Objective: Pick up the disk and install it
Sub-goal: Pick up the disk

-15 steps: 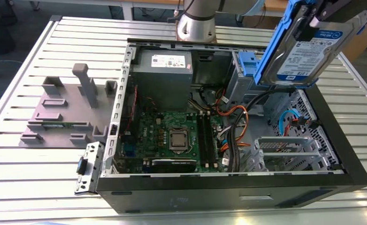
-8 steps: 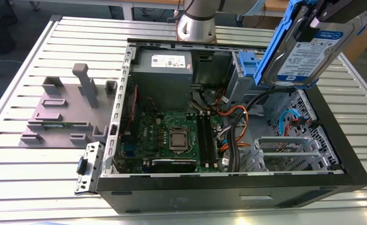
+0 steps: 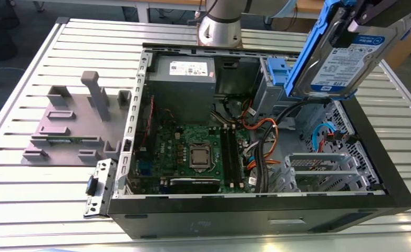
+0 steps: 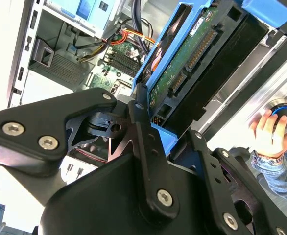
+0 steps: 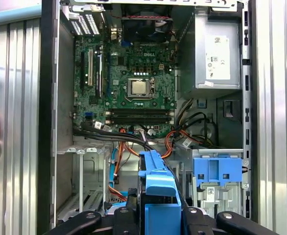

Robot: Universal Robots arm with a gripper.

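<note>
Black jointed fingers of the gripper (image 4: 166, 115) sit closest to us in the second wrist view. They are clamped on the disk (image 4: 197, 58), squeezing its bright blue plastic frame from both sides so the flat metal drive cannot slip. In the exterior view, we find the disk at the upper right of the frame, tilted in the air over the open computer case (image 3: 261, 207). That case lies on its side on a ribbed metal table (image 3: 23, 189), leaving the green circuit board (image 3: 181, 136) reachable from above.
</note>
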